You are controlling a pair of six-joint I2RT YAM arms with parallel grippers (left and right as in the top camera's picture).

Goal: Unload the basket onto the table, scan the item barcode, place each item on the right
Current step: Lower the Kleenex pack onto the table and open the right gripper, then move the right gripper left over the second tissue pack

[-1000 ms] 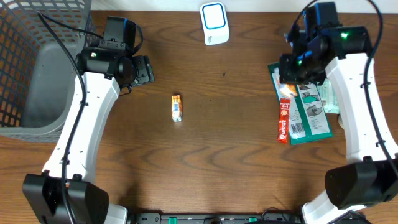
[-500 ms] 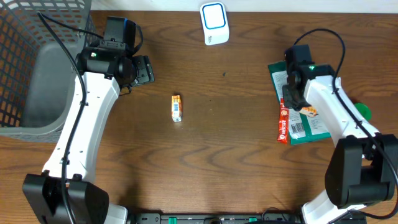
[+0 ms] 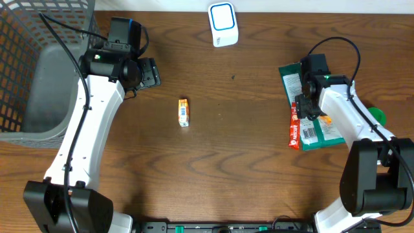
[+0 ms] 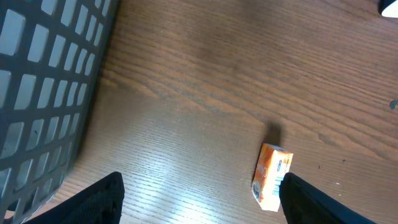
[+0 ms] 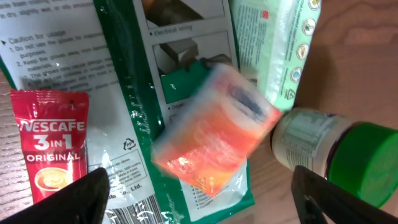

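Your right gripper [image 5: 199, 185] stands wide open at the bottom of its wrist view. A blurred orange packet [image 5: 214, 140] shows between the fingers, touching neither, over the green pouch [image 5: 134, 93]. Your left gripper [image 4: 202, 186] is open too and empty, with the small orange box [image 4: 272, 176] at lower right, near one finger. The white scanner [image 3: 222, 24] sits top centre in the overhead view.
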